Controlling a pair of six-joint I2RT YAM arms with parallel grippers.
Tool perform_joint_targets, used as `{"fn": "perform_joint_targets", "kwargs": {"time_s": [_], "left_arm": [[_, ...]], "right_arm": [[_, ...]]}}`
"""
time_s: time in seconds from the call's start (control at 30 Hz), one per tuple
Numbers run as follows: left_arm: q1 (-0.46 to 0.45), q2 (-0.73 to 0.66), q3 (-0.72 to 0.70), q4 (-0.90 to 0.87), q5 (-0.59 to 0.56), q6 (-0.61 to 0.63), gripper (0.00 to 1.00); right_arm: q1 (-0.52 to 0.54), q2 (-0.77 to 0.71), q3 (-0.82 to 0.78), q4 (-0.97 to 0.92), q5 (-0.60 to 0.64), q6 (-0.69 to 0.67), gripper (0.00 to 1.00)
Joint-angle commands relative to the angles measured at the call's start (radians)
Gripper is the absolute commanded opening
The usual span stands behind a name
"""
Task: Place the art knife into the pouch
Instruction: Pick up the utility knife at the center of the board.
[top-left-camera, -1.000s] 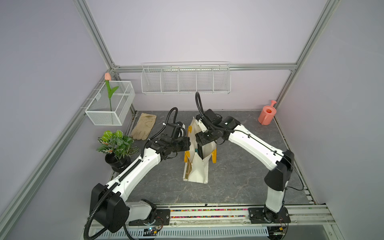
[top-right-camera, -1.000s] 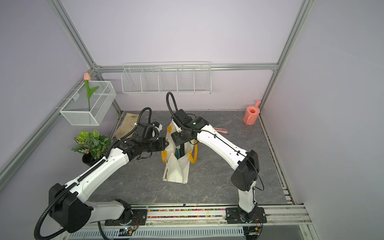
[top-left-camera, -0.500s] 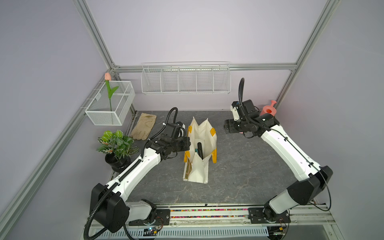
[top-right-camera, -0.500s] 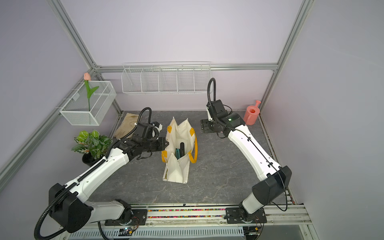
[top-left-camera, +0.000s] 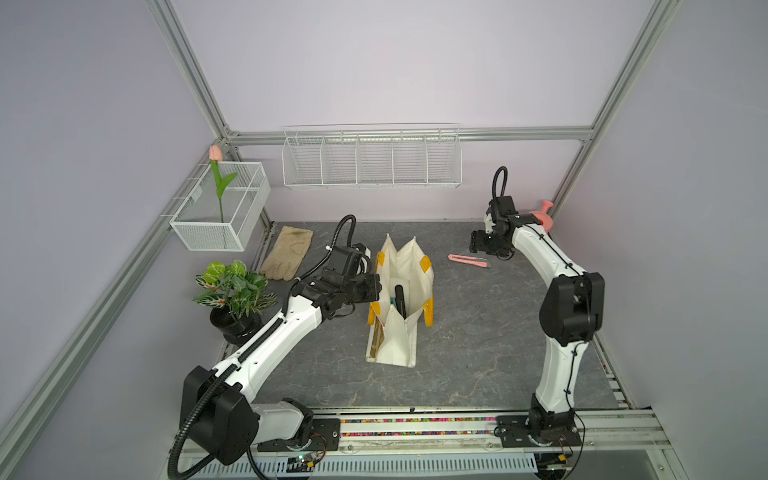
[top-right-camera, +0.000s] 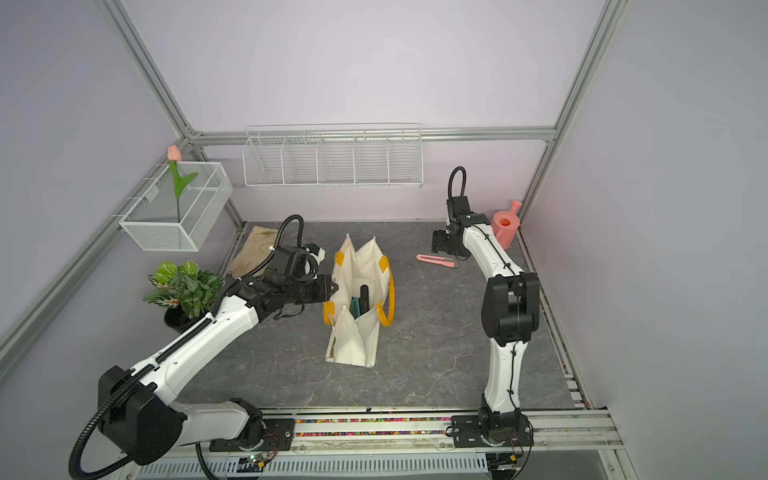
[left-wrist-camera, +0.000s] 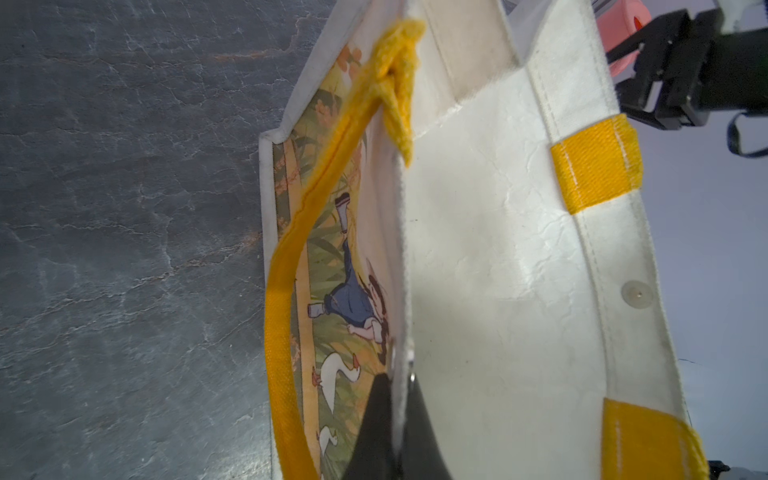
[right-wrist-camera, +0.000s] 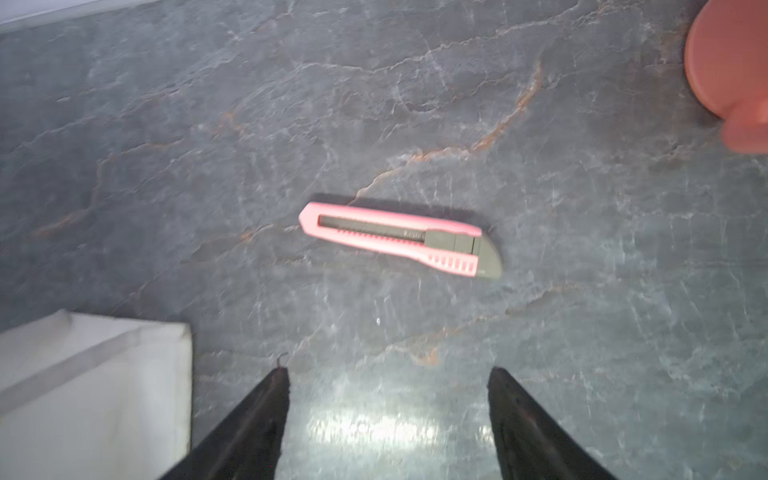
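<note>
Clamping the pouch (left-wrist-camera: 498, 270), left tool (left-wrist-camera: 398, 386) shows clearest wrist-side; right tool (right-wrist-camera: 388, 372) hangs spread near art knife (right-wrist-camera: 399, 239).

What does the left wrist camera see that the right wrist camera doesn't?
Only the left wrist view: the printed side of the pouch, its yellow handle, and the left claw shut on the pouch's rim. Only the right wrist view: the pink art knife lying flat on the table. Both: the grey table, the pink watering can, cream pouch fabric, and the right claw, open and empty.

Lilac walls (top-left-camera: 374, 62), alu frame (top-left-camera: 519, 134), grey slate floor (top-left-camera: 478, 332), wire rack (top-left-camera: 371, 164) at back
</note>
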Motion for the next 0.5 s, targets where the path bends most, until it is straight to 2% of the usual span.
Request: {"fn": "perform_joint_targets", "kwargs": {"time_s": [0.0, 0.17, 0.2, 0.27, 0.33, 0.47], "left_arm": [[0.001, 0.015, 0.006, -0.028, 0.018, -0.009, 0.0], [0.001, 0.009, 0.001, -0.03, 0.013, -0.001, 0.0], [0.001, 0.012, 0.001, -0.032, 0.013, 0.0, 0.0], [0.001, 0.011, 0.0, -0.032, 0.015, 0.002, 0.0], [0.001, 0.01, -0.002, -0.032, 0.013, 0.003, 0.0], [0.001, 0.017, -0.009, -0.026, 0.009, 0.006, 0.0]], "right_arm": [[-0.012, 0.153, 0.231, -0.096, -0.024, -0.035, 0.76], [-0.03, 0.422, 0.622, -0.27, -0.055, -0.024, 0.77], [-0.034, 0.499, 0.752, -0.335, -0.06, -0.023, 0.77], [-0.039, 0.599, 0.911, -0.416, -0.073, -0.019, 0.77], [-0.052, 0.64, 0.935, -0.44, -0.11, 0.0, 0.77], [-0.054, 0.605, 0.771, -0.417, -0.154, -0.009, 0.75]]}}
